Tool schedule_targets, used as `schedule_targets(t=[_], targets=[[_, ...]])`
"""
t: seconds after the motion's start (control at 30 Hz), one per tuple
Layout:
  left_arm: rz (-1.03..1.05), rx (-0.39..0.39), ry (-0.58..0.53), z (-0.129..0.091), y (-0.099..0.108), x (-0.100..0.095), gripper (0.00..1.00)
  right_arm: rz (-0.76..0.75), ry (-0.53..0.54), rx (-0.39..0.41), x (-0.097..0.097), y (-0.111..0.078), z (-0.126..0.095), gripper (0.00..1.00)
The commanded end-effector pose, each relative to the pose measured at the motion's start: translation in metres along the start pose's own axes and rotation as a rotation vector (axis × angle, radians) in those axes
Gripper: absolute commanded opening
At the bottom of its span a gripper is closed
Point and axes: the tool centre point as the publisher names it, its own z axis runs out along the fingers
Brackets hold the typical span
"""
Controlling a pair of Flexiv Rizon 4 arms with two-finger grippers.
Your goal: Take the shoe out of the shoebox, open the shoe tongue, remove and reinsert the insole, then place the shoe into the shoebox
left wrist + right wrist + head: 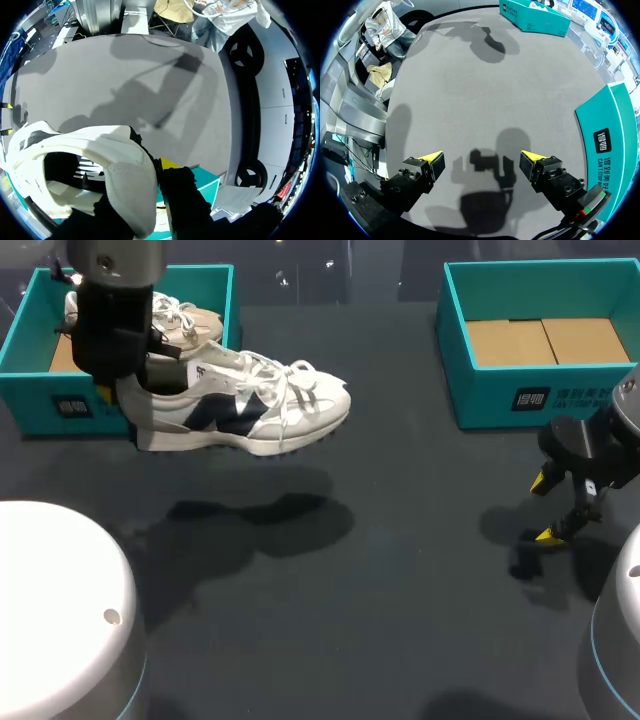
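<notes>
My left pincer [120,388] is clamped on the heel of the white shoe [245,405], the one with the dark blue side panel and white laces. In the left wrist view one yellow fingertip [168,164] presses against the outside of the padded heel collar. The other finger is hidden by the shoe, so I cannot see exactly where it sits.

The shoe hangs above the dark bench [400,570] near its far left corner, roughly level, heel towards my left arm and toe pointing to the middle of the bench. Its shadow lies on the bench surface nearer me, apart from the sole. The heel is just in front of the near right corner of the left shoebox [30,390], a teal box at the bench's far left corner. A second pale shoe [190,322] lies inside that box.

The right shoebox [530,390], also teal, stands at the far right corner, showing only its brown cardboard floor.

My right pincer [546,508] hovers over the bench near the right edge, well apart from both boxes. Its fingers are spread wide with nothing between them, and in the right wrist view only bench surface and the pincer's own shadow lie below the two yellow tips.
</notes>
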Motion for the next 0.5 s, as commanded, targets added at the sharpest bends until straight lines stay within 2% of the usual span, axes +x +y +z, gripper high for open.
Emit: schedule_targets(t=[0.03, 0.5], targets=[[0.009, -0.102, 0.015, 0.0, -0.019, -0.021, 0.0, 0.0, -0.003, 0.001, 0.001, 0.0, 0.0, 1.0], [0.046, -0.125, 0.013, 0.025, -0.052, -0.087, 0.0, 0.0, -0.003, 0.001, 0.001, 0.0, 0.0, 1.0]])
